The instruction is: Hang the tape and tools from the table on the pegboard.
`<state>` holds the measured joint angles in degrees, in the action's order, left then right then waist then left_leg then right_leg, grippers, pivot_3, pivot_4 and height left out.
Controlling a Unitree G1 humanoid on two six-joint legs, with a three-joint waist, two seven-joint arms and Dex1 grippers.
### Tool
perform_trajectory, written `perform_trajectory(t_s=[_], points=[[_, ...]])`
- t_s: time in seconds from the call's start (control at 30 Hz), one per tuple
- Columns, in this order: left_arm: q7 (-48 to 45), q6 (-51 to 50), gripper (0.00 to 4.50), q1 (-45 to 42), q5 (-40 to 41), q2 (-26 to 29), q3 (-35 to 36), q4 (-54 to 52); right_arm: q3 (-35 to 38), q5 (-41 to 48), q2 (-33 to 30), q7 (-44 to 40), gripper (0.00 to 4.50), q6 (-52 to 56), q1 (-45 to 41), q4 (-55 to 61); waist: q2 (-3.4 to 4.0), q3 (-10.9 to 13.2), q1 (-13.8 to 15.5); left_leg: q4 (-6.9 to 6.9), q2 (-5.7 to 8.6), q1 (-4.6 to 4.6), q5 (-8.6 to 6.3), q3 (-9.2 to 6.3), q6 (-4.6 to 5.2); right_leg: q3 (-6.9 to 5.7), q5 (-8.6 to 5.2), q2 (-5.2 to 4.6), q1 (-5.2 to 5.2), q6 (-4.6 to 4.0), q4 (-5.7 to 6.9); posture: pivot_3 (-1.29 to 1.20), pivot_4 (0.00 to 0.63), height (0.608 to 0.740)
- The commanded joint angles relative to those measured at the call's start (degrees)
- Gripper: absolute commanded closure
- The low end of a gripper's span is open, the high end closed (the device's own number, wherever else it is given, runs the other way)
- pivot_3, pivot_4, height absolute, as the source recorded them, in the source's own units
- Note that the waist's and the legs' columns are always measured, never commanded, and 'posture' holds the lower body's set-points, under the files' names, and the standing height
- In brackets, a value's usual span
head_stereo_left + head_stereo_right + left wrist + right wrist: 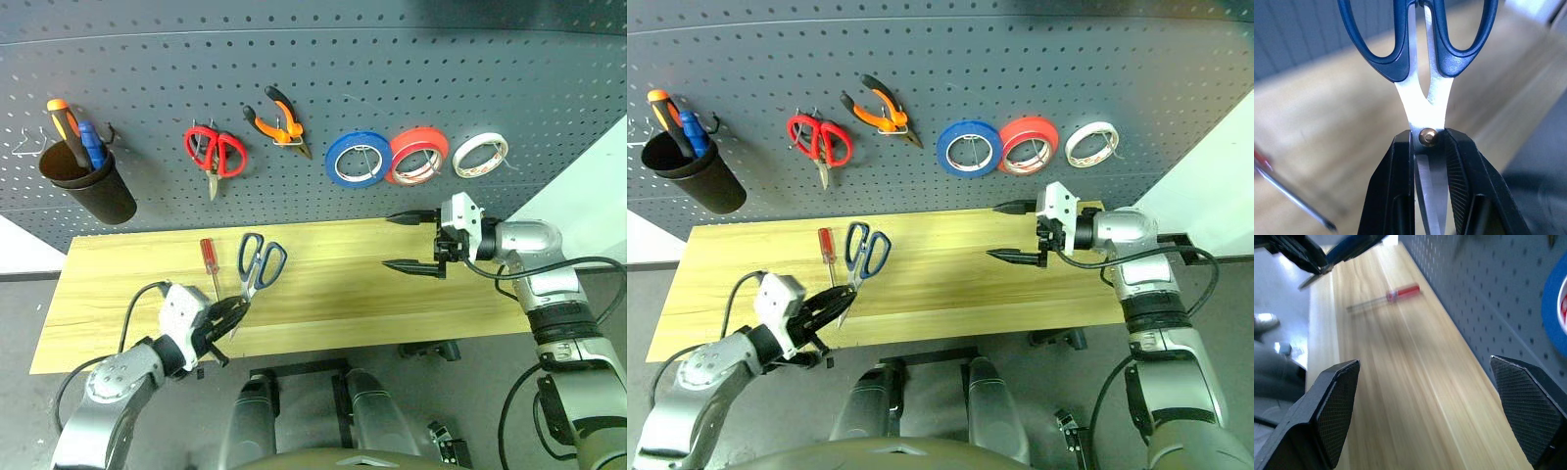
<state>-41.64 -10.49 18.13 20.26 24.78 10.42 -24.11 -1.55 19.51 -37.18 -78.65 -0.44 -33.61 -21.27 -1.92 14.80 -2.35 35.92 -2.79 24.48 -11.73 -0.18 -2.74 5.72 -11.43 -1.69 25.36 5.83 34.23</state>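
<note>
I see my left end effector (227,315) clenched on the dark-blue-handled scissors (257,264), its two black fingers (1396,181) pinching the blades right at the brass pivot screw. The scissors are held near the front edge of the counter (333,294), toward its left half, handles pointing toward the pegboard (323,78); they are lifted clear of the wood. The slim red-handled screwdriver (210,264) lies flat on the counter just beside the scissors, on the side nearer the left end, shaft pointing at the front edge.

My right end effector (413,241) is released, fingers spread wide and holding nothing, pointing along the counter above its right half, near the back edge.

On the pegboard the orange-and-black-handled pliers (279,122) hang on a hook, next to the red-handled scissors (216,152). Three tape rolls hang in a row to their right: blue tape (358,159), red tape (418,155) and white tape (480,154). A black cup (86,181) at the board's left end holds orange and blue screwdrivers (76,132).
</note>
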Motion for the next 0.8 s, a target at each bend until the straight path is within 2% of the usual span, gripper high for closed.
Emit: perform_trajectory(t_s=[0.03, 0.2, 0.4, 0.6, 0.8], points=[[-5.0, 11.6, 3.97, 1.1, 5.2, -2.2, 5.2, 3.8, 1.8, 3.6, -1.2, -1.2, 0.00, 3.4, 0.8, 6.2, 0.01, -0.3, 0.0, 0.02, 0.00, 0.02, 0.00, 0.03, 0.00, 0.00, 0.00, -0.01, -0.02, 0.00, -0.06, 0.12, 0.142, 0.740], [-11.4, 24.2, 3.97, 0.1, 7.9, -4.4, 7.7, 12.3, 4.0, 10.8, -0.6, 0.9, 0.00, 13.2, 0.0, 14.9, 0.04, -0.7, 0.1, 0.01, 0.01, 0.17, -0.02, 0.15, 0.01, 0.01, 0.01, -0.04, 0.03, 0.02, -0.21, 0.12, 0.120, 0.740], [-11.9, 31.7, 3.97, -2.5, 8.4, -6.2, 8.2, 16.7, 5.0, 14.6, -1.2, 1.4, 0.00, 18.5, -0.4, 20.3, -0.08, -2.5, 0.3, 0.03, 0.00, 0.22, -0.02, 0.12, 0.02, -0.02, 0.06, 0.02, 0.06, 0.11, -0.20, 0.13, 0.094, 0.740], [-9.7, 36.8, 3.97, -5.1, 8.0, -7.1, 8.5, 18.4, 5.3, 16.2, -1.9, 2.1, 0.00, 21.5, -1.0, 23.6, -0.10, -4.0, 0.3, 0.11, -0.01, 0.04, -0.02, 0.14, 0.02, -0.02, 0.08, 0.03, -0.13, 0.13, -0.20, 0.13, 0.075, 0.740], [-1.6, 37.8, 3.97, -8.7, 5.2, -8.2, 9.1, 16.7, 5.0, 16.1, -1.5, 2.4, 0.00, 21.8, -1.8, 24.0, -0.06, -5.3, 0.4, 0.12, -0.04, -0.09, -0.02, 0.13, 0.03, -0.02, 0.11, 0.09, -0.24, 0.16, -0.14, 0.13, 0.065, 0.740]])
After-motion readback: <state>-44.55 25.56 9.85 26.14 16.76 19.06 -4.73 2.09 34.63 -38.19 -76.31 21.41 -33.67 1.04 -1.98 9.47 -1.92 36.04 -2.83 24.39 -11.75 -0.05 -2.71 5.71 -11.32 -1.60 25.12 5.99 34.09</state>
